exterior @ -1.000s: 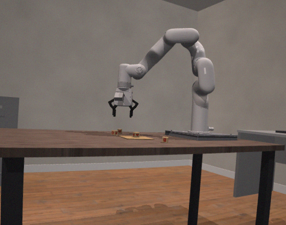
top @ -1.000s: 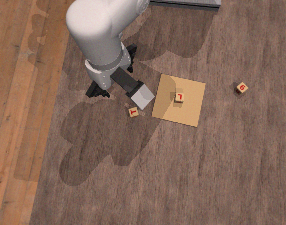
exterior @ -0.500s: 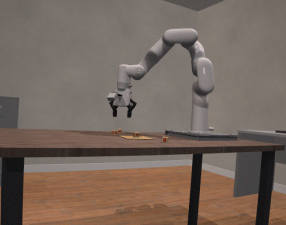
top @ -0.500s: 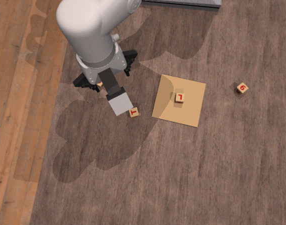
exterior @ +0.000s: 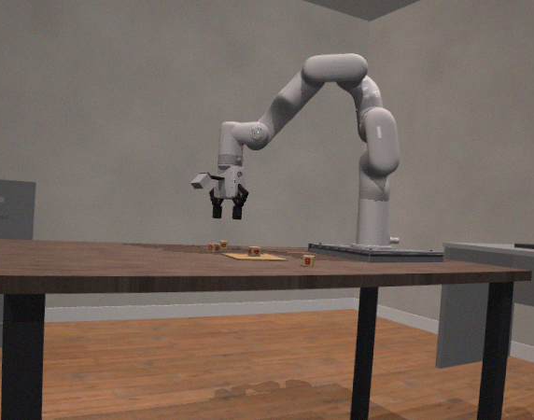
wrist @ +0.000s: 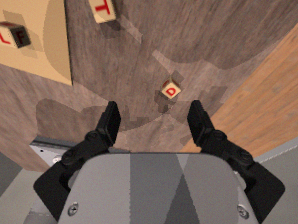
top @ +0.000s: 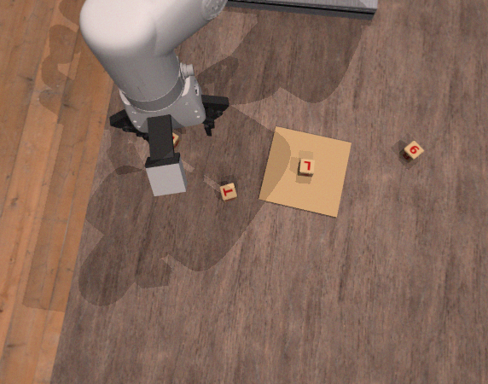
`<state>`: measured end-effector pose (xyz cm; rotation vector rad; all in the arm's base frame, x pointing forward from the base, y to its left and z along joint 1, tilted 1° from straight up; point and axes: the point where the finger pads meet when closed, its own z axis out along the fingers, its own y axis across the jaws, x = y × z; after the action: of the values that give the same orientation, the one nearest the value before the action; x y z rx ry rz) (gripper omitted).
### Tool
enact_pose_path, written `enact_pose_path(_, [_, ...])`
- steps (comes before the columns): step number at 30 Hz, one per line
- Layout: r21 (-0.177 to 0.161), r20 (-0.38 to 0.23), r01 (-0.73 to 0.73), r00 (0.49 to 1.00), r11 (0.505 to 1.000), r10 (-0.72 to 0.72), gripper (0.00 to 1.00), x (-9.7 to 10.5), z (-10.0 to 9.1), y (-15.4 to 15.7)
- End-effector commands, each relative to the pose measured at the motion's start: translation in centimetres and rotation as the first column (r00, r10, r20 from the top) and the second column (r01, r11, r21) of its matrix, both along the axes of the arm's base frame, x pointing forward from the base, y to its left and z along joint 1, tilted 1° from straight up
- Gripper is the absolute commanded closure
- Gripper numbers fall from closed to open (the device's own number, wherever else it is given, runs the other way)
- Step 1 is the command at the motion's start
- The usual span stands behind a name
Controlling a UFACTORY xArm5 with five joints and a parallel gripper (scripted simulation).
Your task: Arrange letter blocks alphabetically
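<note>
The tan mat (top: 305,177) lies on the dark table. The L block (top: 306,166) sits on it near the middle. The T block (top: 228,191) lies on the table just left of the mat. The D block (top: 175,139) is mostly hidden under my wrist; in the wrist view it (wrist: 171,91) lies on the table below and between my fingers. The block showing a 9 (top: 413,149) lies on the table far right of the mat. My gripper (wrist: 153,109) (exterior: 227,212) is open and empty, and it hangs high above the table, over the D block.
The table's left edge runs close to the D block, with wooden floor beyond it. The robot's base plate (exterior: 374,252) sits at the far end of the table. The mat (wrist: 30,40) and the T block (wrist: 104,8) also show in the wrist view.
</note>
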<state>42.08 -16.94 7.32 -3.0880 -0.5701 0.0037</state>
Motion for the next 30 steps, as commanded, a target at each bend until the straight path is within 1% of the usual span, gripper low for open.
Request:
enact_pose_path(1, [-0.001, 0.004, 0.116, 0.993, 0.993, -0.116, 0.00, 0.0, 0.1, -0.6])
enact_pose_path(2, [-0.001, 0.004, 0.116, 0.993, 0.993, -0.116, 0.00, 0.0, 0.1, -0.6])
enact_pose_path(4, [-0.001, 0.004, 0.202, 0.979, 0.979, -0.202, 0.00, -0.1, 0.1, -1.0])
enact_pose_path(9, [-0.001, 0.004, 0.308, 0.951, 0.951, -0.308, 0.00, -0.3, 0.1, -1.6])
enact_pose_path(17, [-0.001, 0.005, 0.481, 0.877, 0.877, -0.481, 0.00, -0.5, 0.0, -2.5])
enact_pose_path(19, [-0.001, 0.005, 0.481, 0.877, 0.877, -0.481, 0.00, -0.5, 0.0, -2.5])
enact_pose_path(25, [-0.001, 0.005, 0.600, 0.800, 0.800, -0.600, 0.00, -0.7, 0.0, -3.2])
enact_pose_path(30, [0.000, 0.005, 0.643, 0.765, 0.766, -0.643, 0.00, -0.8, 0.0, -3.5])
